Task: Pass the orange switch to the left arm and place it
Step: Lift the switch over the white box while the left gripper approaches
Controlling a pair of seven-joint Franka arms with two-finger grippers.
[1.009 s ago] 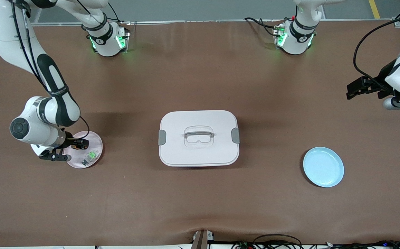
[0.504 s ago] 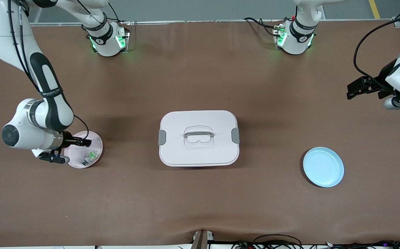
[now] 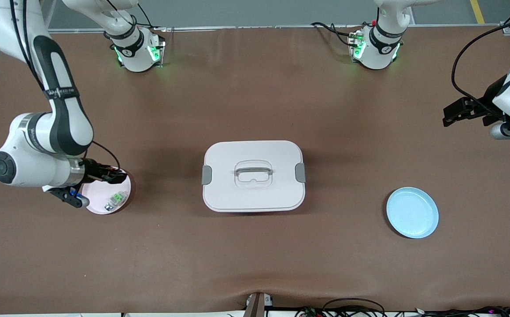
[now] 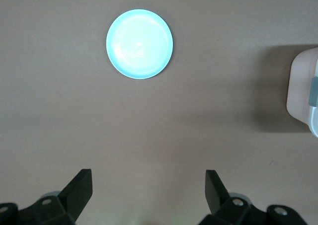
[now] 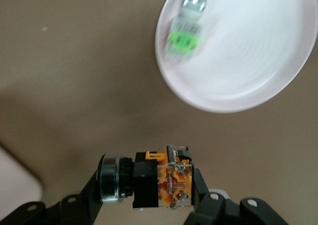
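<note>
My right gripper (image 3: 117,177) is shut on the orange switch (image 5: 171,181) and holds it above the edge of the pink plate (image 3: 98,193). In the right wrist view the switch lies sideways between the fingers, with a black body, a silver ring and an orange rear part. The white box (image 3: 253,175) stands mid-table, toward the left arm's end from that gripper. My left gripper (image 3: 449,115) waits open and empty in the air at the left arm's end of the table. Its open fingers (image 4: 79,189) show in the left wrist view.
A small green and clear component (image 3: 114,200) lies on the pink plate (image 5: 248,51) and also shows in the right wrist view (image 5: 186,29). A blue plate (image 3: 412,212) lies between the box and the left arm's end. It shows in the left wrist view (image 4: 139,43) with a box corner (image 4: 302,101).
My right gripper has risen off the pink plate with the orange switch in it and shifted slightly toward the box. The left arm has not moved.
</note>
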